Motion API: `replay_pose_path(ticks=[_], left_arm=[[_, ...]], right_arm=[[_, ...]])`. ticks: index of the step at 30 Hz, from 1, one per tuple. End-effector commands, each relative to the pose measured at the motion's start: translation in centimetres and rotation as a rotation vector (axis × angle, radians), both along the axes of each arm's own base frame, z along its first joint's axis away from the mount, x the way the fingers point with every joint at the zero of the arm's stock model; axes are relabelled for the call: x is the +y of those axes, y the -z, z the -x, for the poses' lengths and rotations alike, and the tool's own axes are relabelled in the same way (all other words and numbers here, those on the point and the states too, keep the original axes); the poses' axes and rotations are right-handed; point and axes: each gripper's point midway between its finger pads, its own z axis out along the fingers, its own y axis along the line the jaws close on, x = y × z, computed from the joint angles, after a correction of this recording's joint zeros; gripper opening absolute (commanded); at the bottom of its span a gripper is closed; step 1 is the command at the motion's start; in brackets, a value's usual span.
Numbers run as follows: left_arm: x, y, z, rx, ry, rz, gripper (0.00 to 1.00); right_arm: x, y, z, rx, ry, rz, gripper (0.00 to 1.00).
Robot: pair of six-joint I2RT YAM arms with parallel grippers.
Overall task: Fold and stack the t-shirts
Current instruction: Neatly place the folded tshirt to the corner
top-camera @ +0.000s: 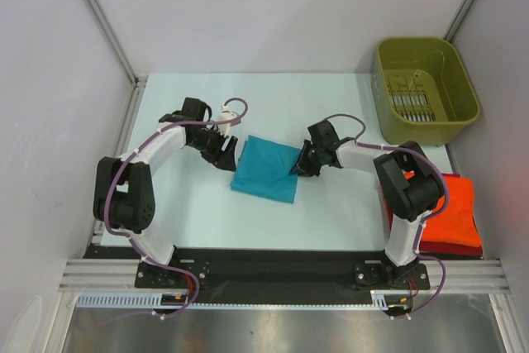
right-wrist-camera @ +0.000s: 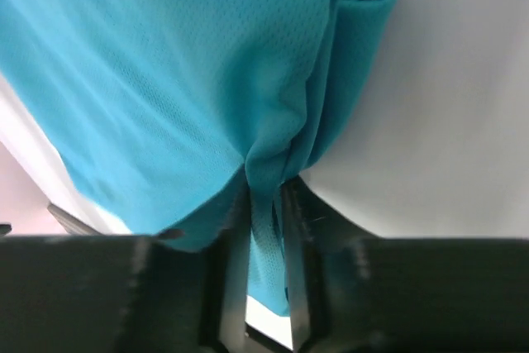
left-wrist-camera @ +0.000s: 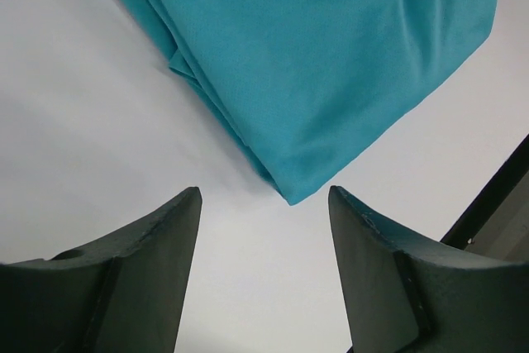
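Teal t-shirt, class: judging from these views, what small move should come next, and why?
Probably keep the left claw back and draw the t-shirt to the right with the right claw. The right claw pinches the teal t-shirt at its right side, while the left stands open, just short of the cloth.

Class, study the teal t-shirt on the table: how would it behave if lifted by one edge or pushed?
Probably floppy: the teal t-shirt bunches into soft creases where the right gripper pinches its edge. Likely light: a narrow pinch gathers it. Pushed, it might wrinkle rather than slide whole; its folded layers lie loose.
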Motion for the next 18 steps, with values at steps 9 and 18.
replay_pose_path(ticks=[9, 18], left_arm=[[-0.8, -2.2, -1.6, -0.094, 0.017, 0.041, 0.68], [-0.6, -4.2, -3.5, -0.203, 0.024, 0.048, 0.68]], right_arm=[[-8.8, -1.7, 2.5, 0.063, -0.41, 0.27, 0.0], [-15.8, -3.8, 6.4, 0.137, -0.65, 0.564, 0.0]])
